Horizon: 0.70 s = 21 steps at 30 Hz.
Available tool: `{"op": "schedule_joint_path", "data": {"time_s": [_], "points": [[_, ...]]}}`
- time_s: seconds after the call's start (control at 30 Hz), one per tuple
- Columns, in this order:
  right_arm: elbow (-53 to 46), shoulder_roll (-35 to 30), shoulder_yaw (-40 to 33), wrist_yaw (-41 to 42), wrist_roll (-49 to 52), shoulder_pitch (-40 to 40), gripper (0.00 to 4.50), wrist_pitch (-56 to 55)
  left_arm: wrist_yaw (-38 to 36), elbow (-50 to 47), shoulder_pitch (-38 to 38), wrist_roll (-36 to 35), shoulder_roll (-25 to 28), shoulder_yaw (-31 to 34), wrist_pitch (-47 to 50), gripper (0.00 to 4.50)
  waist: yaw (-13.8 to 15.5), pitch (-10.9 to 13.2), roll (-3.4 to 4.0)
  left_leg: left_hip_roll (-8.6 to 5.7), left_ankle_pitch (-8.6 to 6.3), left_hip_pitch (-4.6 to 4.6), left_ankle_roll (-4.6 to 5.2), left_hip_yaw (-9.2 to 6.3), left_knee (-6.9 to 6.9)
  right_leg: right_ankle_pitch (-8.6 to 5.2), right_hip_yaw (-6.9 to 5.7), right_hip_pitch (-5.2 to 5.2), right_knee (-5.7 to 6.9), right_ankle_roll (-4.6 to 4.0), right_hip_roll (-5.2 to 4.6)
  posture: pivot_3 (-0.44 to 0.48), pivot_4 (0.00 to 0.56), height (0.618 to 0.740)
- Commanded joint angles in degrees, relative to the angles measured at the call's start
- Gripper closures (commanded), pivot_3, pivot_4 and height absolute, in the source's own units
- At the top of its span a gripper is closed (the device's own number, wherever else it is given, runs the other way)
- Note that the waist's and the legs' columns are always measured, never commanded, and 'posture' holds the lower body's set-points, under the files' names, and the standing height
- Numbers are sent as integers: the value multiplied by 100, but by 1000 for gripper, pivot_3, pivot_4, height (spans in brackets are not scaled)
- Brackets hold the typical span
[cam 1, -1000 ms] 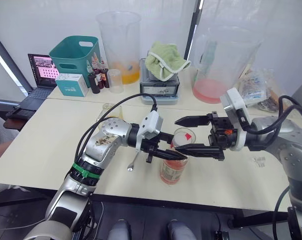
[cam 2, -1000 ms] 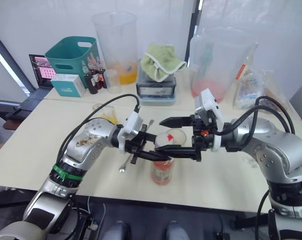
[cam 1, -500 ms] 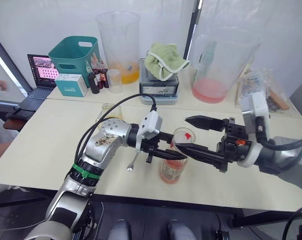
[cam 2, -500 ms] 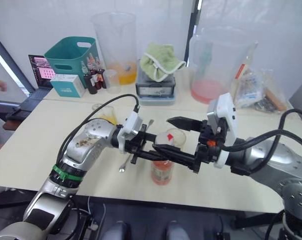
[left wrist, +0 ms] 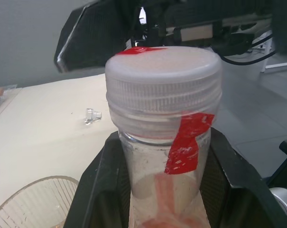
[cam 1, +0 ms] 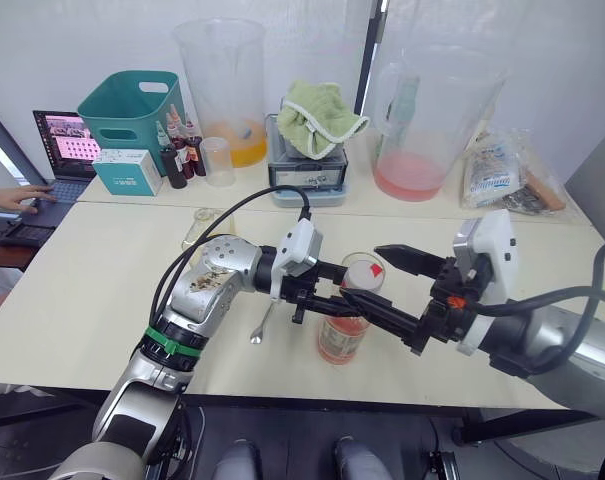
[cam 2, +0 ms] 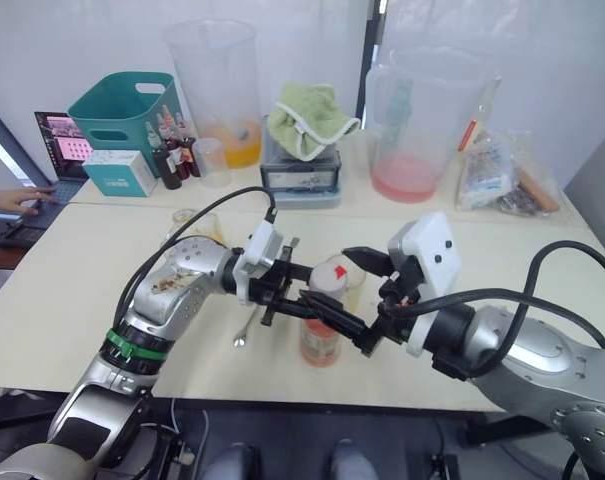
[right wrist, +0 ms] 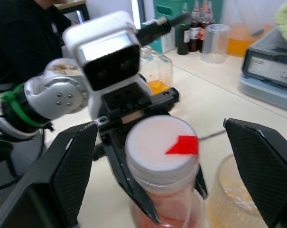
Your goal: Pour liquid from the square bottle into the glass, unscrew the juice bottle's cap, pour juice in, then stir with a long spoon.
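The juice bottle stood upright on the table, its long axis vertical and its white cap with the red mark at the top. The left gripper was closed on the bottle's neck just below the cap, one black finger on each side. The right gripper was spread wide around the cap, one finger behind it and one in front, neither seen touching it.

The glass stood just behind the juice bottle, partly hidden by it and by the grippers. The long spoon lay flat on the table just beside the bottle on the robot's left, under the left forearm, its long axis running toward the back of the table. The square bottle stood farther to the left of the juice bottle and behind it, near the table's far edge.

The left wrist view showed the ribbed side of the cap, a red tape strip running down onto the neck, the ribbed rim of the glass, and a small clear piece lying on the table. The right wrist view showed the cap's flat top with a red triangle and the square bottle's orange liquid beyond the left wrist.
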Motion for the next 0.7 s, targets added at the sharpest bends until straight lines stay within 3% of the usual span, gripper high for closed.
{"op": "schedule_joint_path", "data": {"time_s": [0.03, 0.33, 0.37, 0.53, 0.6, 0.7], "points": [[-117, -35, 21, -70, -190, 31, 7, -168, 23, 124, -1, 226, 23, -87, -53, 2994, -1, 0, 0, 0, 0, 0, 0, -2, 1, 0, -2, 1, 0, 0, 0, 0, 150, 740], [-177, 15, 39, -143, -75, 38, 7, -393, 23, 97, 12, 221, 25, -102, -42, 2994, -2, 0, 0, -1, 0, 3, 0, -22, 6, 0, -20, 19, -1, 0, 0, 0, 150, 740], [-181, 8, 46, -152, -66, 38, 521, -409, 24, 97, 13, 220, 25, -102, -41, 2994, -3, 0, 0, -1, 0, 3, 0, -24, 6, 0, -22, 20, -1, 0, 0, 0, 150, 740], [-178, -5, 119, -148, -72, 9, 2248, -483, 39, 82, 4, 227, 23, -112, -28, 2994, -3, 0, 0, -1, 0, 3, 0, -31, 9, 0, -27, 25, -1, 0, 0, 0, 150, 740], [-152, -12, 137, -111, -120, 25, 2743, -485, 44, 77, -4, 225, 25, -111, -19, 2994, -3, 0, 0, -1, 0, 4, 0, -32, 10, 0, -29, 27, -1, 0, 0, 0, 150, 740], [-121, 5, 183, -62, -187, -6, 2836, -478, 45, 66, -9, 222, 41, -103, -9, 2994, -4, 0, 0, -1, 0, 4, 0, -35, 12, 0, -32, 30, -1, 0, 0, 0, 150, 740]]}}
